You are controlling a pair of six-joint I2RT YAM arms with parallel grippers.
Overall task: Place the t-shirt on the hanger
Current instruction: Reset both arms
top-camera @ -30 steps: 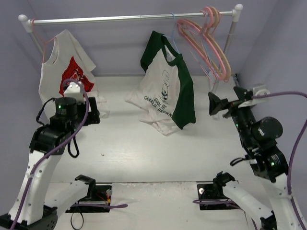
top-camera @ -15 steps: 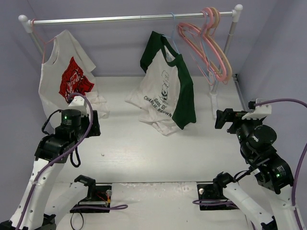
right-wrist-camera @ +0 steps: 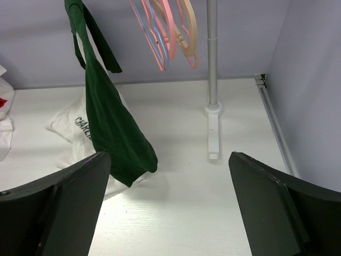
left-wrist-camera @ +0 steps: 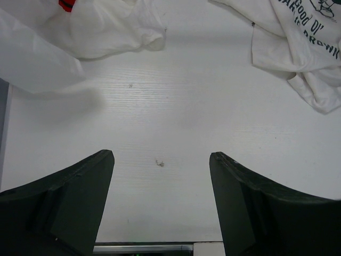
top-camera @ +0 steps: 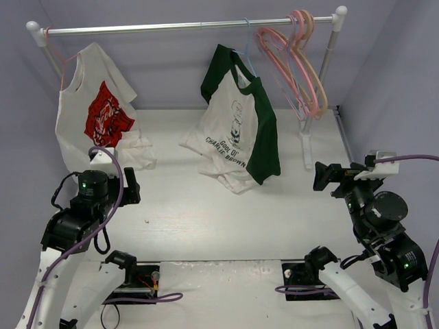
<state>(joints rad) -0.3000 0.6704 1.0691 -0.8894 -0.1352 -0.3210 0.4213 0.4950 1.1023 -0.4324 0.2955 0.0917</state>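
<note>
From where I stand, the t-shirt (top-camera: 236, 130) hangs at about twelve o'clock. Its collar is up on the light-blue hanger (top-camera: 246, 53), whose hook is over the rail (top-camera: 158, 27), and its hem lies bunched on the desk (top-camera: 206, 219). It sits lopsided, with one green sleeve drooping low. I cannot tell whether both shoulders are seated on the wire.

The left gripper (left-wrist-camera: 161, 157) is spread wide over bare desk at eight o'clock with nothing in it. The right gripper (right-wrist-camera: 168, 157), at four o'clock, is likewise released and empty, facing the shirt from well apart.

I'd judge the job essentially done, with only a straightening left, if anything.
</note>
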